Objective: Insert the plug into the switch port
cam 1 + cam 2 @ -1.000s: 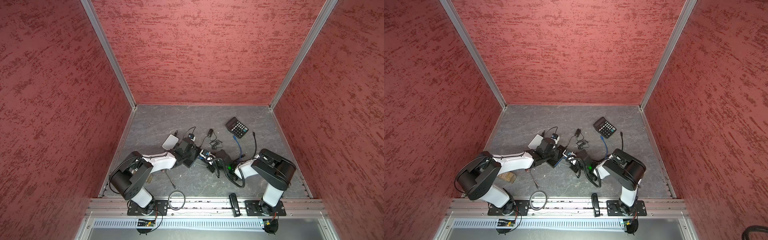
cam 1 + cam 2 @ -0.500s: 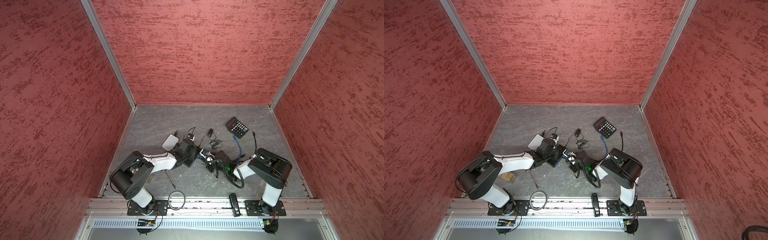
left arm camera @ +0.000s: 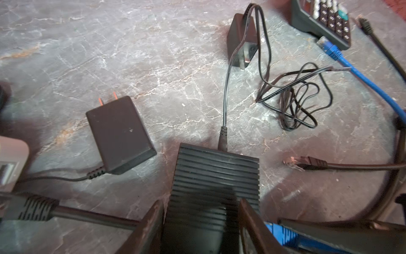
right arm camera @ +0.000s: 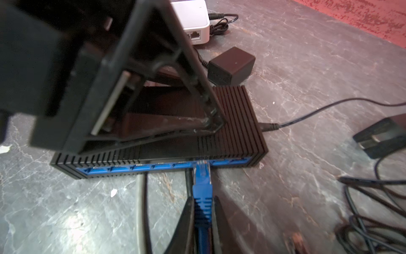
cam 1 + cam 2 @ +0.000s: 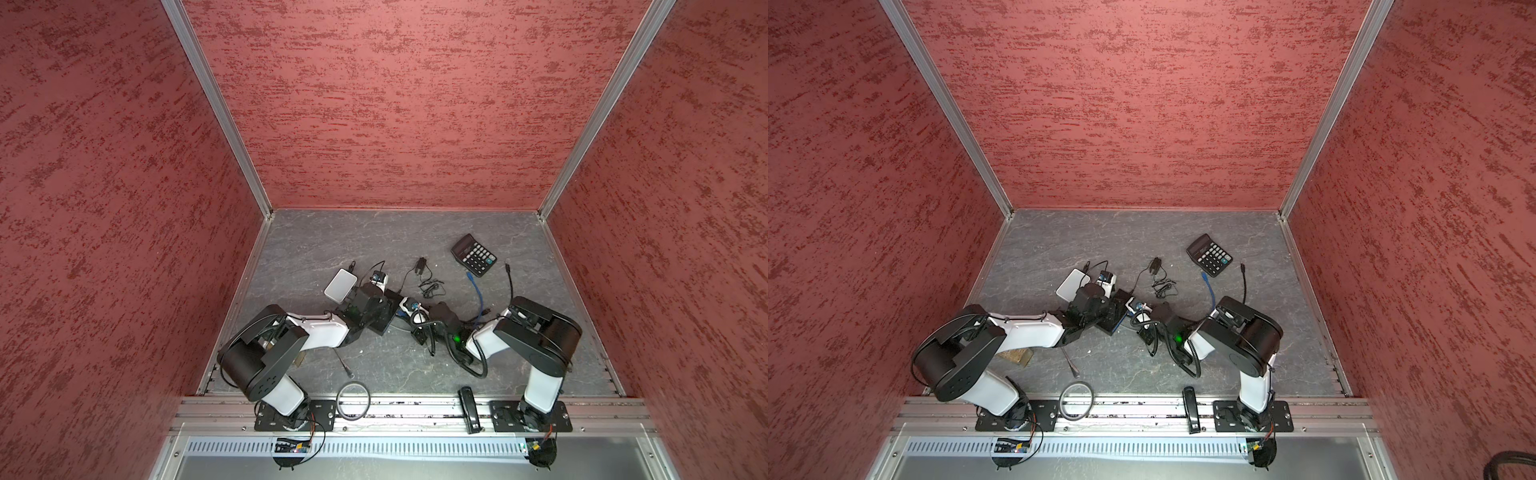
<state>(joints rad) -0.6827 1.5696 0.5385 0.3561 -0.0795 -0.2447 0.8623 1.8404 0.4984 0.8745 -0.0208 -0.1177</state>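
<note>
The switch (image 4: 232, 123) is a black ribbed box with a blue row of ports; it also shows in both top views (image 5: 385, 323) (image 5: 1115, 320) and in the left wrist view (image 3: 216, 173). My left gripper (image 3: 201, 205) is part open, its fingers over the top of the switch. The plug (image 4: 202, 176) is blue with a clear tip. That tip is at the mouth of the third port from the row's end by the power lead; I cannot tell how deep it sits. My right gripper (image 4: 203, 203) is shut on the plug's ribbed boot.
A white router (image 4: 195, 24) and a black power adapter (image 4: 230, 66) lie behind the switch. A second adapter with a coiled cord (image 3: 241, 39), a loose black network plug (image 3: 312, 162) and a calculator (image 5: 473, 254) lie nearby. A grey cable (image 4: 140, 209) runs beside the plug.
My right arm has shifted a little leftward toward the switch with the plug. The left gripper has stayed over the switch.
</note>
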